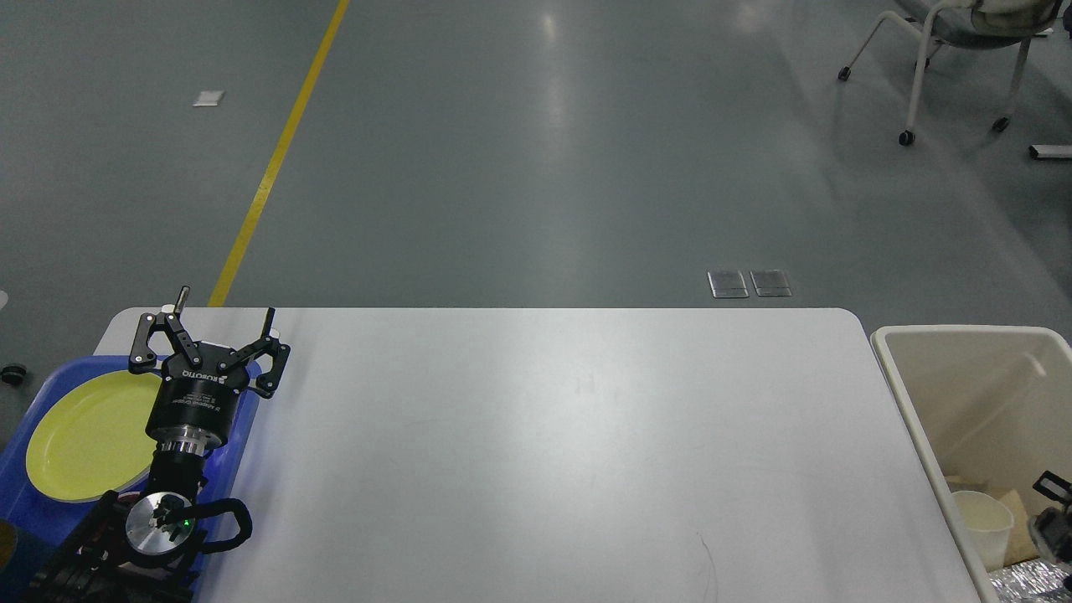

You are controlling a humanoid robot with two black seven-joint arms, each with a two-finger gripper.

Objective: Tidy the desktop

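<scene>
Hovering over the blue tray (25, 494), left gripper (224, 313) fingers (180, 298) spread, empty.

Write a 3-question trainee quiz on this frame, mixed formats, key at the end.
1. True or false: the left end effector has its two fingers spread open, with nothing between them.
2. Multiple choice: the round yellow plate lies on (A) the white rectangular desktop, (B) the blue plastic tray, (C) the grey floor.
3. Fill in: the white paper cup stands inside the cream-coloured plastic ____ to the right of the desktop.

Key: 1 true; 2 B; 3 bin. Only a dark part of the right arm shows at the lower right edge, so the state of the right end effector cannot be told.
</scene>
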